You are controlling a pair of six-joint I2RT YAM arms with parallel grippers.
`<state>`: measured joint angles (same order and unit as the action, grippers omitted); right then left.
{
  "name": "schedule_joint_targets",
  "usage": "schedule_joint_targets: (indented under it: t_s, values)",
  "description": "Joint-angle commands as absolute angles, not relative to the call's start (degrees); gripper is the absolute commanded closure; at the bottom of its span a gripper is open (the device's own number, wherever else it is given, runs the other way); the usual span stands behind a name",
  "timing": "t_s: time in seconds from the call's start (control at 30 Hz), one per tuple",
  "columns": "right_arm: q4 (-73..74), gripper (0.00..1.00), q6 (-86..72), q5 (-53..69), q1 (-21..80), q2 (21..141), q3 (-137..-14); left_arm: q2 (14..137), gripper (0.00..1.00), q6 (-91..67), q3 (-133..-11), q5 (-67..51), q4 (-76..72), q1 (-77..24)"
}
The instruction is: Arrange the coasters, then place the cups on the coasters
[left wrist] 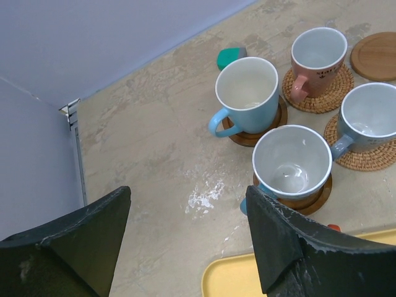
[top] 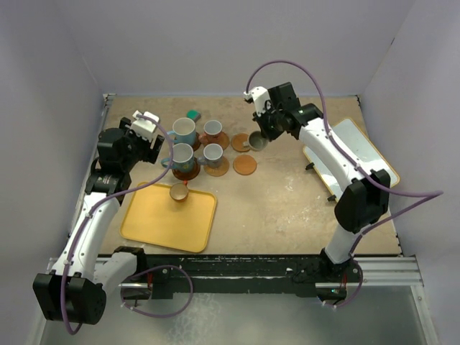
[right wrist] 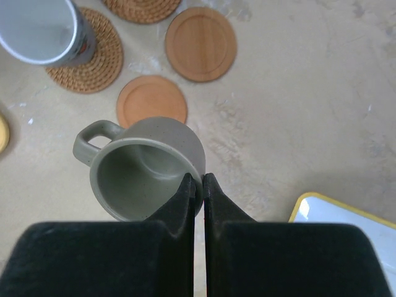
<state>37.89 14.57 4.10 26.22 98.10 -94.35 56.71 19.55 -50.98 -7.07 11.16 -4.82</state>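
The table point(top: 287, 208) is covered in part by a yellow tray point(top: 154, 223), found just beneath and behind the left gripper point(left wrist: 187, 204), whose fingers are spread wide with nothing between them. A second tray point(top: 363, 144) is seen at the outer side of the right gripper point(right wrist: 198, 179). To the right of the left gripper, two blue cups point(left wrist: 246, 93) are set on dark coasters point(left wrist: 247, 139). Beyond them two smaller cups point(left wrist: 317, 55) are set on woven coasters point(left wrist: 322, 104). The olive cup point(right wrist: 145, 167) is pinched by its rim between the right gripper's fingers, with two bare coasters point(right wrist: 151, 100) just to the left of it. It is lifted off the table. The orange cup point(top: 179, 192) is stood on the yellow tray. A teal block point(left wrist: 231, 57) is seen past the blue cups.
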Motion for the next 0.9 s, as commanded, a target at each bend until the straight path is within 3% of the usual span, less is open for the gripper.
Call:
schedule_joint_targets:
  t_s: [0.0,0.63,0.87]
  values:
    - [38.1,1.00,14.7,2.4,24.8,102.0,-102.6,55.5,0.28,19.5,-50.8,-7.1,8.0,-4.3]
    - [47.7,1.00,14.8,4.1,22.7,131.7,-138.3,56.4,0.28,20.3,-50.6,-8.8,8.2,-4.3]
    - [48.7,1.00,15.6,5.1,22.7,136.2,-141.0,56.6,0.28,20.5,-50.5,-9.6,8.3,-4.3]
